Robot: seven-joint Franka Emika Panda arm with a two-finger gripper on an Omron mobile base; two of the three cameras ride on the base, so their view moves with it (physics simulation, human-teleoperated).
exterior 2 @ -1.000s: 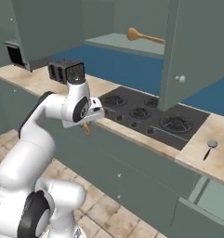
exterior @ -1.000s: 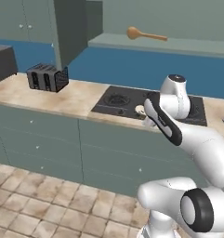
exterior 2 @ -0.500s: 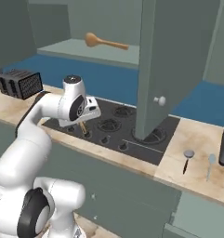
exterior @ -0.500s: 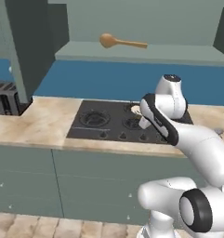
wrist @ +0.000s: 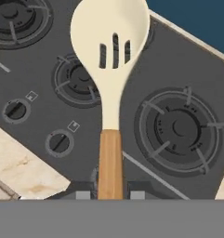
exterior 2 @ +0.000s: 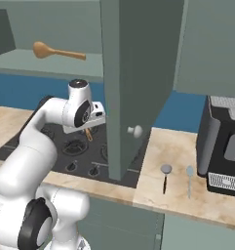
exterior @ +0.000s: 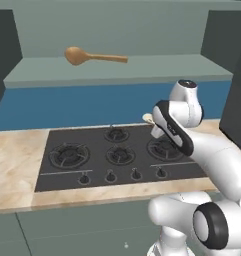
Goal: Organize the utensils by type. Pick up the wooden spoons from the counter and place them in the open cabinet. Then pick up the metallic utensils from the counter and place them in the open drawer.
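Gripper (wrist: 110, 194) of yours pinches the slotted spoon (wrist: 109, 69) by its tan wooden handle, slotted cream oval bowl at twelve o'clock, above the black hob (wrist: 178, 69); large wooden spoon (exterior: 94, 56) lies on the cabinet shelf (exterior: 142, 67).

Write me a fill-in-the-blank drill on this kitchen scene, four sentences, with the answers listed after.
1. The gripper is shut on the wooden handle of a pale ____ spoon.
2. That spoon hangs above the black ____.
3. The large wooden spoon already lies on the shelf of the open ____.
4. The two metal utensils lie on the ____, beside the cabinet door.

Missing words: slotted; stove; cabinet; counter
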